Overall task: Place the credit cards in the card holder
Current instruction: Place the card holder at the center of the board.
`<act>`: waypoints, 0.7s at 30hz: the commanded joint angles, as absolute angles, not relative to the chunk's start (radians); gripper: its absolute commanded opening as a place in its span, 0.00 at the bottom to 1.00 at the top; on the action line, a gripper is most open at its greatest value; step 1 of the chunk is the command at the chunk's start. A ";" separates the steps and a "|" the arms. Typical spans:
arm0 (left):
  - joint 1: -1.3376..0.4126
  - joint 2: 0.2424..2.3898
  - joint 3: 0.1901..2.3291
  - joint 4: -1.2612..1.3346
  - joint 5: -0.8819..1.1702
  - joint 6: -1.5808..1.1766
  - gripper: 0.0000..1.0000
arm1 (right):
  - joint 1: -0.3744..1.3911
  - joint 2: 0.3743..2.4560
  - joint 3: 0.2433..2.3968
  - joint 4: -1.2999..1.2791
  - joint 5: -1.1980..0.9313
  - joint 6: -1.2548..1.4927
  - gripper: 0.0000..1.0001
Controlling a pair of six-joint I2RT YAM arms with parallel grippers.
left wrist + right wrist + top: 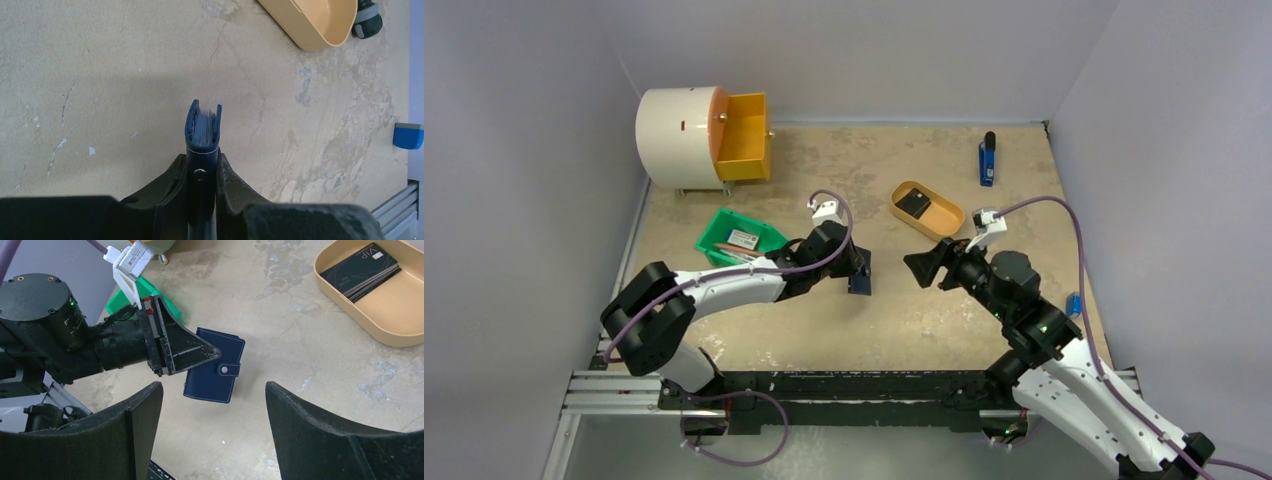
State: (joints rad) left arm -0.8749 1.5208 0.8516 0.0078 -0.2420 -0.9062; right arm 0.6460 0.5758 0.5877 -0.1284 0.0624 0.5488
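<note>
My left gripper [856, 272] is shut on the navy-blue card holder [861, 283], holding it upright and closed, snap tab fastened. The left wrist view shows the holder [203, 132] edge-on between my fingers, above the table. The right wrist view shows it flat-on [217, 371], with its stud and my left gripper [207, 352] clamped on it. The credit cards [361, 271], a dark stack, lie in the mustard-yellow oval tray [947, 222]; they also show in the top view [914, 203]. My right gripper [919, 267] is open and empty, facing the holder; its fingers [135, 425] show wide apart.
A green bin [769, 238] with items sits behind my left arm. A white cylinder with an orange drawer [744, 138] stands at the back left. A blue stapler-like object [987, 160] lies at the back right. A small blue item [1074, 303] lies by my right arm.
</note>
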 commanded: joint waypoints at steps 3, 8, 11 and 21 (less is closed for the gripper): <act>-0.833 1.555 0.853 0.147 -0.163 -0.994 0.00 | 0.646 0.607 0.639 -0.141 0.072 0.489 0.77; -0.812 1.609 0.847 0.175 -0.098 -1.039 0.00 | 0.645 0.621 0.644 -0.141 0.067 0.483 0.76; -0.809 1.633 0.856 0.161 -0.091 -1.039 0.00 | 0.644 0.633 0.651 -0.141 0.059 0.484 0.76; -0.797 1.663 0.817 0.141 -0.088 -1.043 0.00 | 0.646 0.658 0.655 -0.144 0.028 0.489 0.76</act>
